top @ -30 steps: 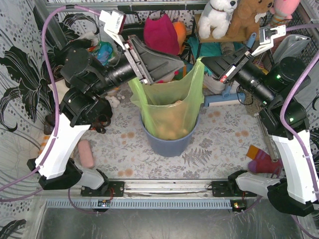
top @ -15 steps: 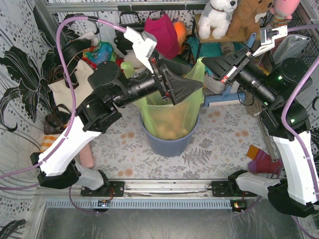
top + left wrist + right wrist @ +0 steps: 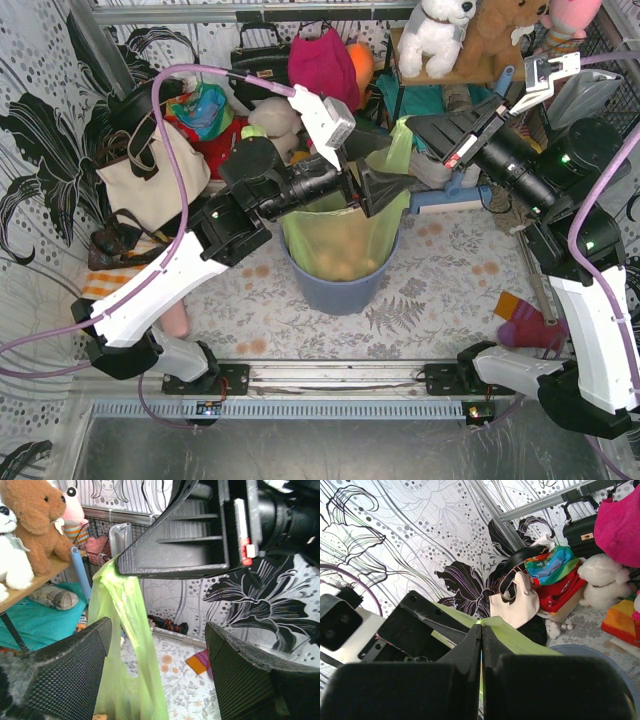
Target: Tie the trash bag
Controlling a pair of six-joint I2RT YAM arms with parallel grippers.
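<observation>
Trash bag (image 3: pixel 340 235) flap held up for tying
The right hand (image 3: pixel 408 122) pinches the flap taut so the spread left hand (image 3: pixel 157 630), just beneath, can grasp it.

Both my arms match: white plastic shells on the long links of L arm (image 3: pixel 150 300) and R arm (image 3: pixel 592 320), matte blk round joints (image 3: pixel 240 225) betw. them, blk bases (image 3: pixel 205 372), and a purple cable (image 3: pixel 178 150) along each. Each wrist has a white angular cam block (image 3: pixel 322 115), and the R arm shows small green LEDs (image 3: pixel 566 158). My L gripper (image 3: pixel 157 630) has broad blk fingers (image 3: pixel 65 675) w/ fine mesh texture; the R gripper (image 3: pixel 480 630) is a blk ribbed wedge w/ a red-and-white strip (image 3: pixel 245 550).
</observation>
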